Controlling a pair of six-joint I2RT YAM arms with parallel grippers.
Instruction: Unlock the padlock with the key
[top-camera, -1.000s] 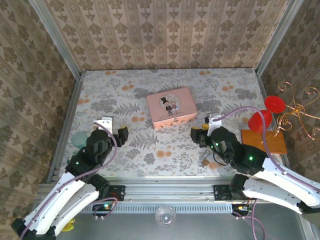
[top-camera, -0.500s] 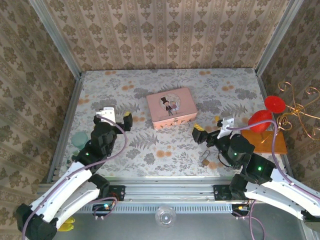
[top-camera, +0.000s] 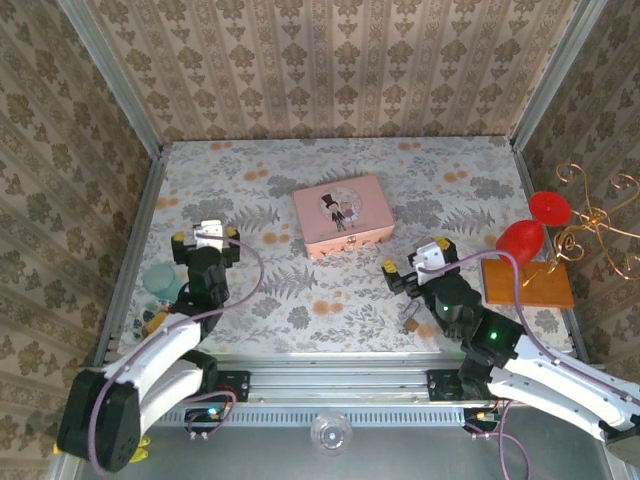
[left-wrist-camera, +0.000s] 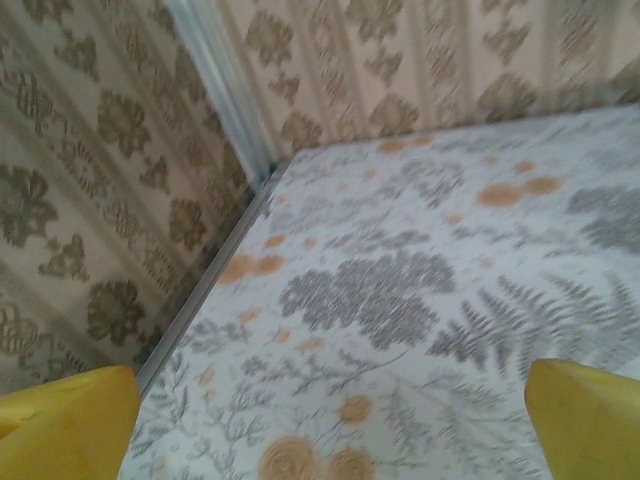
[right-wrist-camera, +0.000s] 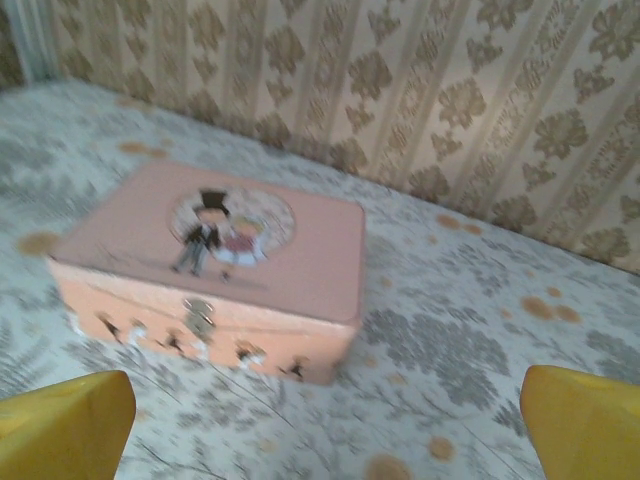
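Left pincer (top-camera: 205, 235), right pincer (top-camera: 418, 256) wider now — padlock (top-camera: 411, 322) clear from above

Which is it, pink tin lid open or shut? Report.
Shut. On the pink tin, the lid lies flat on the body, with no gap showing along the front edge in the right wrist view.
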